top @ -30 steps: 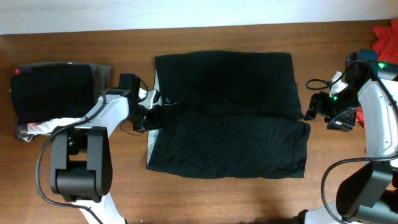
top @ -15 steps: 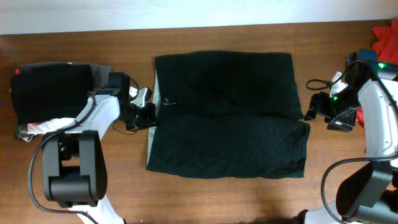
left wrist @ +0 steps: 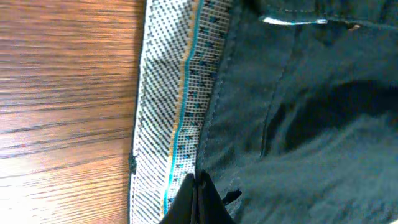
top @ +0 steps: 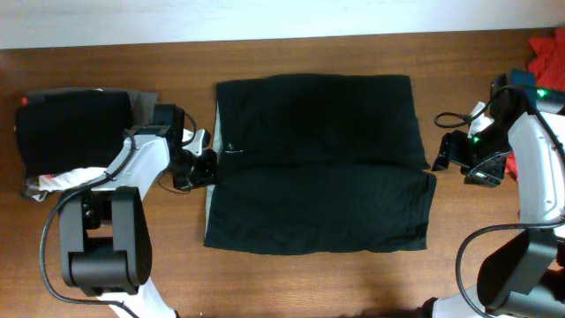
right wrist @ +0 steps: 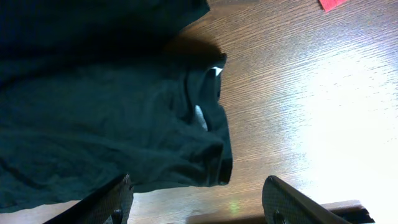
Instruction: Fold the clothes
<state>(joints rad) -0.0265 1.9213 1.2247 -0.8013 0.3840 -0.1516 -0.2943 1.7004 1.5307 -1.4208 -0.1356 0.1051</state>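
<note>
Robot test bench, most likely a laboratory. A left arm (top: 132, 163) and a right arm (top: 540, 150) stand at a wood-grain table (top: 353, 283) before a plain white wall (top: 265, 18). The right arm has a loose cable (top: 448, 117) and a lit green lamp (top: 540, 93). A black garment (top: 318, 168) lies spread between the arms.

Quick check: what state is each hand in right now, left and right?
Left hand: closed, pinching the black garment near its edge.
Right hand: open, holding nothing.
</note>
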